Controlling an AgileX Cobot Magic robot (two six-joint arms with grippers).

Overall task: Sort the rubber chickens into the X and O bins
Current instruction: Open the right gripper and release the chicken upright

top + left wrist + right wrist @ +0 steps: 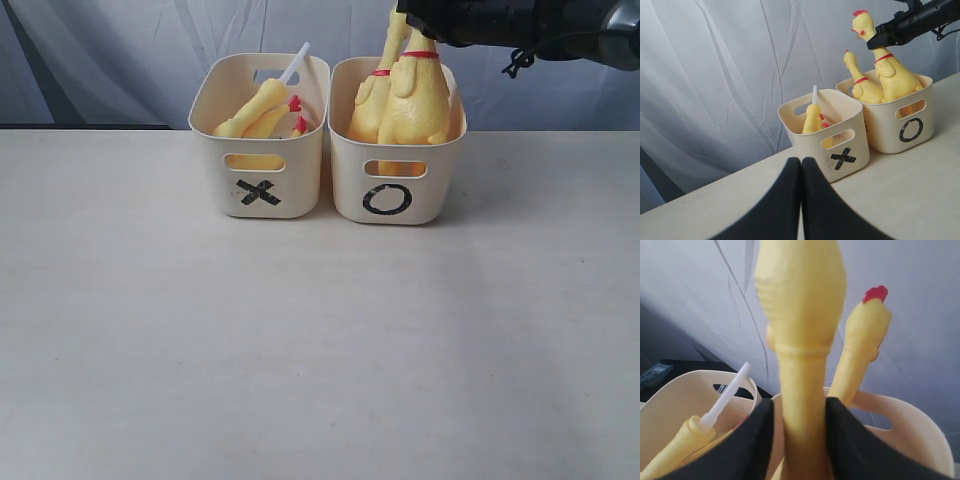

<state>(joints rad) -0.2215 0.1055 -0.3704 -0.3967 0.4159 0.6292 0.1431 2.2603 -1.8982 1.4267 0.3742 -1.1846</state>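
Two large rubber chickens are seen upright in the O bin (435, 195), heads above the rim. Taller chicken (418, 95) is straddled at the neck by the opening right gripper (802, 440), a finger on each side. Second large chicken (370, 105) is leaned against it. Smaller chickens (258, 108) are laid tilted in the X bin (300, 190), just beside the O bin; a white stick (297, 62) is poked out above its rim. Left gripper (801, 200) is held over the table (300, 350), well apart from both bins, fingers pressed together.
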